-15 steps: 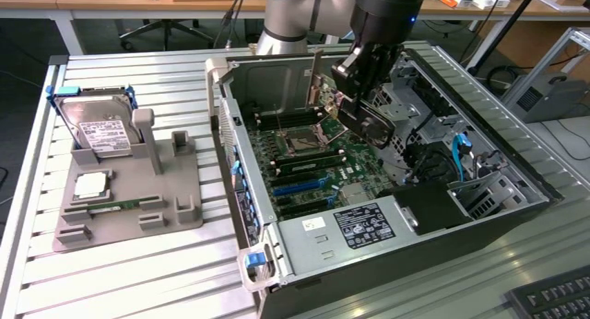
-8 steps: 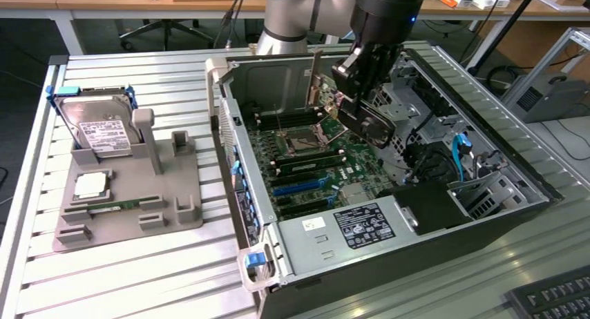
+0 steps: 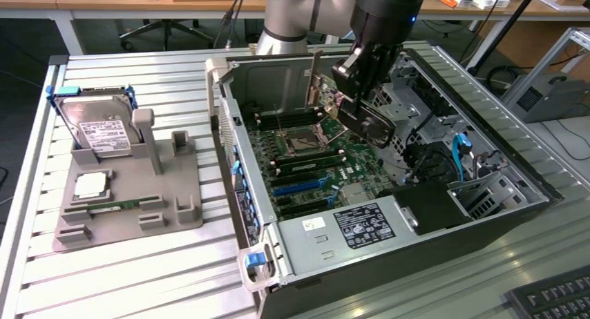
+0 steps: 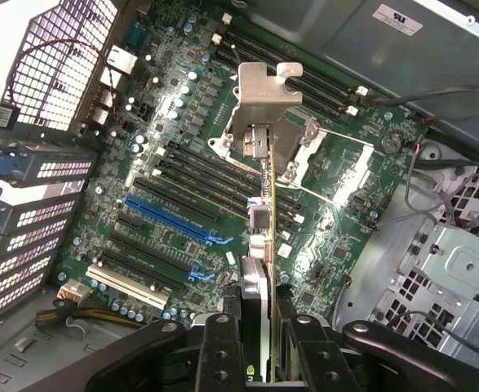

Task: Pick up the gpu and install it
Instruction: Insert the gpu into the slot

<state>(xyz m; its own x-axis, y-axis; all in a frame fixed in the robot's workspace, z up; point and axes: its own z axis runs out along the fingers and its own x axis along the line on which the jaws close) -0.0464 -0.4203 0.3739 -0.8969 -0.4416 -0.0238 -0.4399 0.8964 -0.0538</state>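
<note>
While hanging above the motherboard (image 4: 174, 192) inside the open case (image 3: 267, 84), clamped on the gpu (image 4: 259, 114) with jaws partway closed.

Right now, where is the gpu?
The gpu is held in the gripper above the open computer case, over the motherboard close to the CPU socket, towards the exterior view's right.

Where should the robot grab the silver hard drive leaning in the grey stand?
Probably by its upper end, coming down from above and pinching across its thin top edge. The hard drive leans nearly upright with its lower end tucked into the grey stand, so the top part stands free.
</note>
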